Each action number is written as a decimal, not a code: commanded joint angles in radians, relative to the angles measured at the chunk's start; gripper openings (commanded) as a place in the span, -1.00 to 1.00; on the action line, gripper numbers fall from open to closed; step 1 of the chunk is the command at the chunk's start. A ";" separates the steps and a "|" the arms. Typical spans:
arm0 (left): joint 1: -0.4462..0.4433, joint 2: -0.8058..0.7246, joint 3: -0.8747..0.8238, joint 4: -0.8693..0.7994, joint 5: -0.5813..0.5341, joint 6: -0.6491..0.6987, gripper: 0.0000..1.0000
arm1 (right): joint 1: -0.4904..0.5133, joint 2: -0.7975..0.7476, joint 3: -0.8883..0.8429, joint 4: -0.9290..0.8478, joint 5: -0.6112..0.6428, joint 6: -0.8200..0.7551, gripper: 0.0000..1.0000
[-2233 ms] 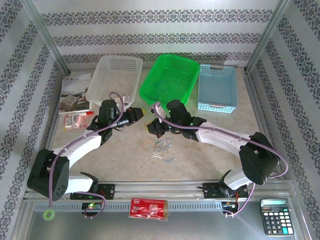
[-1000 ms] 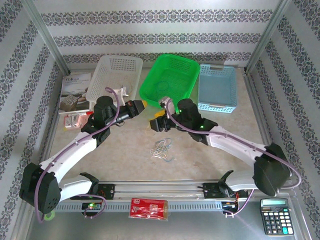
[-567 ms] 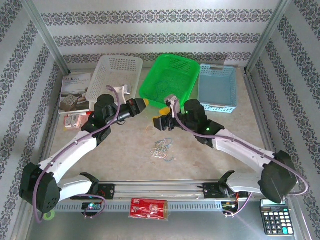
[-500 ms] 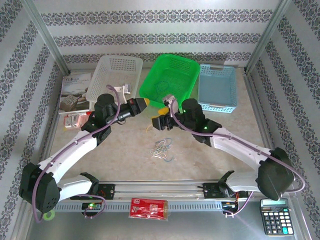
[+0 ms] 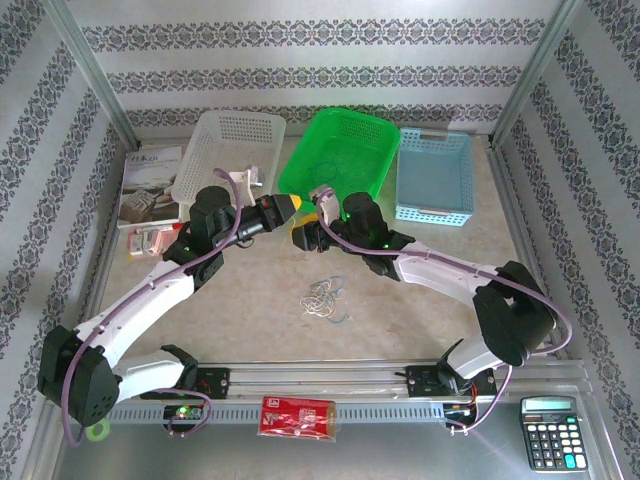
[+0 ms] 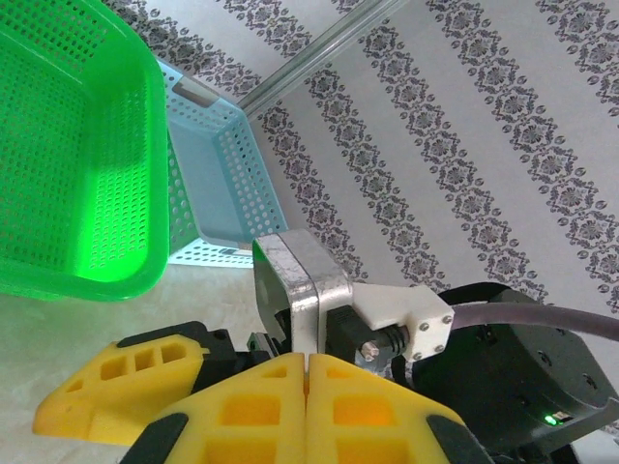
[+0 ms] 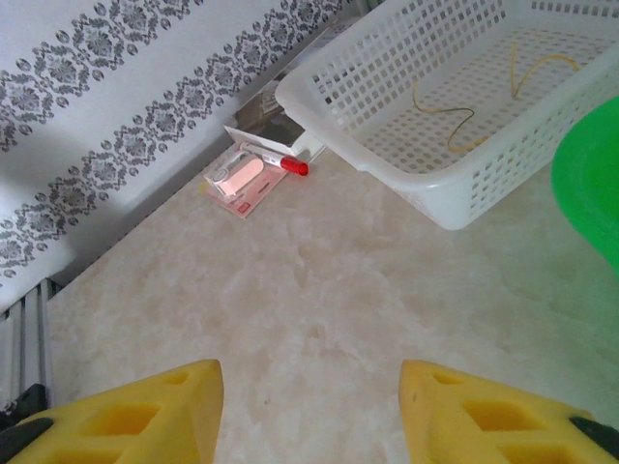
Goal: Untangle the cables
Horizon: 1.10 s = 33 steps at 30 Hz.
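Near rail: red packet at centre, calculator off to the right.

Mid-bench: the cables lie in a small loose heap of whitish, yellow, blue and green loops overlapping. Neither arm touches them.

Beyond the heap, both claws hang close to the front lip of the green basket.
- Left claw: yellow pads pressed flat together, a thin yellow strand between them.
- Right claw: fingers parted, bare bench in the gap, holding nothing.
- The two sit just beside each other; they do not touch.

Far row, left to right: white basket with two yellow strands lying inside, green basket, blue basket. A booklet lies left of the white one.
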 commanded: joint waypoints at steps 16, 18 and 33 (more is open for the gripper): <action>0.008 0.014 0.122 -0.050 -0.104 0.105 -1.00 | 0.046 -0.066 -0.207 0.219 -0.008 0.147 0.21; 0.029 0.036 0.160 -0.068 -0.111 0.133 -1.00 | 0.062 -0.071 -0.231 0.224 0.000 0.152 0.21; 0.331 0.397 0.510 -0.193 -0.133 0.343 -1.00 | 0.018 -0.256 -0.342 0.119 0.053 0.125 0.23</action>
